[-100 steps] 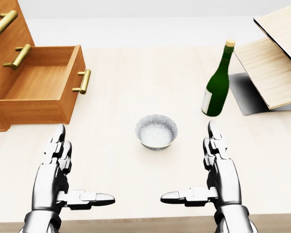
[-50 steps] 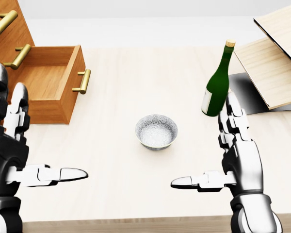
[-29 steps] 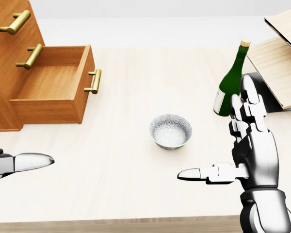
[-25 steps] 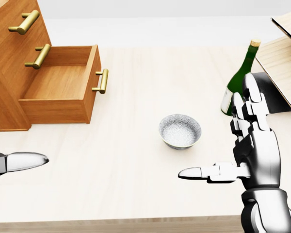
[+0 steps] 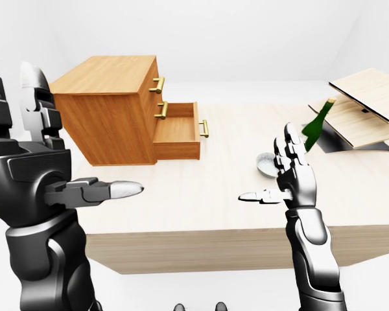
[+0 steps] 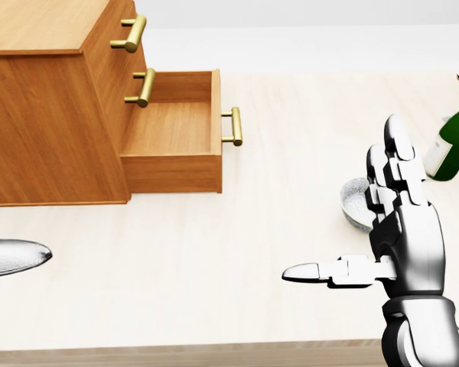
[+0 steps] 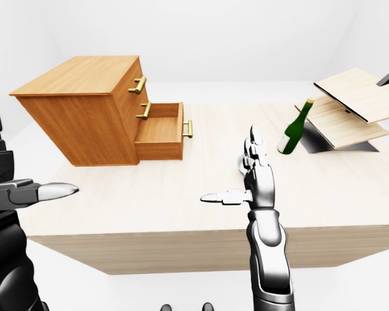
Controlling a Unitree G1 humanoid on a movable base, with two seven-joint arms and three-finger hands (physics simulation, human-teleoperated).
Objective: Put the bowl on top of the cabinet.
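Observation:
The grey speckled bowl stands on the pale table, at the right of the head view, partly hidden behind my right hand. That hand is open, fingers upright and thumb pointing left, and holds nothing. The wooden cabinet fills the upper left; its flat top is bare and its lower drawer is pulled out and empty. My left hand is raised and open at the far left of the left-eye view, away from the bowl. Only its thumb tip shows in the head view.
A green bottle stands upright just right of the bowl. Slanted wooden boards on a dark stand lie beyond it at the right. The table's near edge runs along the bottom of the head view.
The whole picture has shifted right, so the camera has turned left: more cabinet shows, and bowl and bottle sit near the right edge. My left hand has almost left the head view.

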